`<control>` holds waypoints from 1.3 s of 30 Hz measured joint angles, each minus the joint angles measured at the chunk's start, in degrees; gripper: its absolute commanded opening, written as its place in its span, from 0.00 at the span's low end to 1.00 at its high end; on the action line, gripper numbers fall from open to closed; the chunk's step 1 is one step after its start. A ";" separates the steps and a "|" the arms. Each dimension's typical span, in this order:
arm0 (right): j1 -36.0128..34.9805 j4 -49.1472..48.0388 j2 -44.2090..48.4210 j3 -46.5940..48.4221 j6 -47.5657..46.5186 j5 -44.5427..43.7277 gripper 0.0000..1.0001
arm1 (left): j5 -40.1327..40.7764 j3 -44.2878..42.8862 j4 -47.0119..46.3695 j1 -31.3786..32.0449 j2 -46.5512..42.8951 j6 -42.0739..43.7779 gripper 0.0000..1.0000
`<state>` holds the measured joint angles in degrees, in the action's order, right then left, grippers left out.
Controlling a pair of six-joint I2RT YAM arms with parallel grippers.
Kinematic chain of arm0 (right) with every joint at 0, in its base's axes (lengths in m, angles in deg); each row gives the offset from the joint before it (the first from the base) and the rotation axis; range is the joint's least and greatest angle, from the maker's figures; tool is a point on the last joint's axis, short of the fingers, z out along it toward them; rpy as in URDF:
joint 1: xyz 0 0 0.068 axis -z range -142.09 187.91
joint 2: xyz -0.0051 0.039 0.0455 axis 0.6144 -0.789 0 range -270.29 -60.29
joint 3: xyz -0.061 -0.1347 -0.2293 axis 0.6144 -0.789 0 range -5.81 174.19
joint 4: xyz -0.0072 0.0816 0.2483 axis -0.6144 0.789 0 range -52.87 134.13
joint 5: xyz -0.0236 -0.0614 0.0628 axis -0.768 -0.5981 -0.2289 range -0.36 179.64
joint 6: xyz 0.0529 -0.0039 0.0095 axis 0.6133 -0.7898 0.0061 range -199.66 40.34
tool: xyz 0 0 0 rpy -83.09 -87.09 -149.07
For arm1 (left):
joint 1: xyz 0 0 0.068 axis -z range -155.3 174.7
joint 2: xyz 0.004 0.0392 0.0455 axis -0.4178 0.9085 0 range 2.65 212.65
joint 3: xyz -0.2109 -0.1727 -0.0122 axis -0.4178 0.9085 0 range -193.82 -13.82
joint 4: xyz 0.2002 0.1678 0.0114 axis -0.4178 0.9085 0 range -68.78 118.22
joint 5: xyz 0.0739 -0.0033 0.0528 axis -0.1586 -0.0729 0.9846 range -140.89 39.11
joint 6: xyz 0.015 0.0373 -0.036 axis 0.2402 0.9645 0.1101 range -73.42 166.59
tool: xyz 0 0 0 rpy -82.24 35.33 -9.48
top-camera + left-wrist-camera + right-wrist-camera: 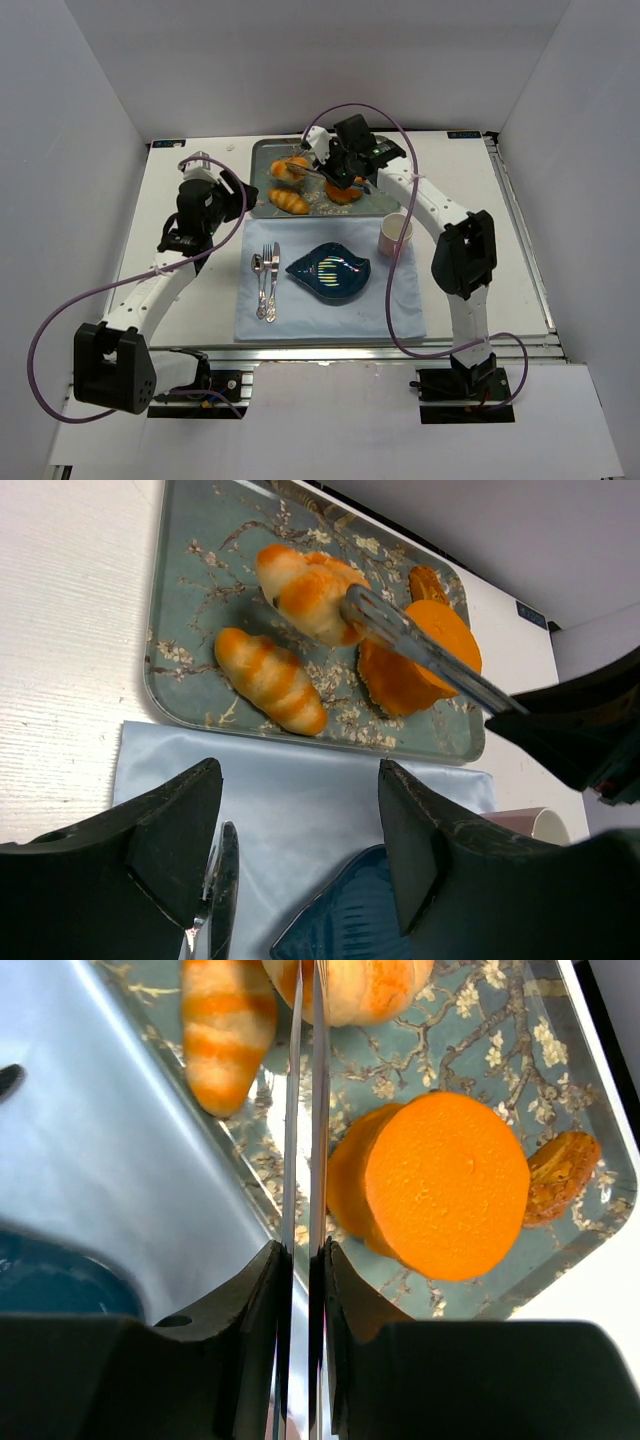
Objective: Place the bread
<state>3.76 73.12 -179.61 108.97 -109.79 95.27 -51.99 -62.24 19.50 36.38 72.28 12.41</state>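
The bread (291,167), a round golden-orange bun with pale seams, is over the far left of the patterned tray (262,152). My right gripper (336,166) is shut on metal tongs (430,657), whose tips are closed on the bun (303,586). In the right wrist view the gripper (305,1260) squeezes both tong arms (305,1110), and the bun (372,985) shows at the top edge. I cannot tell if the bun is lifted off the tray. My left gripper (226,196) is open and empty above the table by the tray's left edge.
The tray also holds a striped elongated roll (290,202), an orange cylinder cake (343,191) and a small brown piece (560,1173). On the pale blue cloth (400,310) lie a dark blue plate (328,270), a fork and spoon (265,280) and a pink cup (395,233).
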 measured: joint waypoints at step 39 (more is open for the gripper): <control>2.12 1.88 52.28 -57.53 -11.23 14.38 0.00 | -0.07 2.14 0.00 -0.33 -2.25 -1.22 0.73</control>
<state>5.88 75.00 -127.33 51.44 -121.02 109.65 -52.06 -60.10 19.50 36.05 70.03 11.19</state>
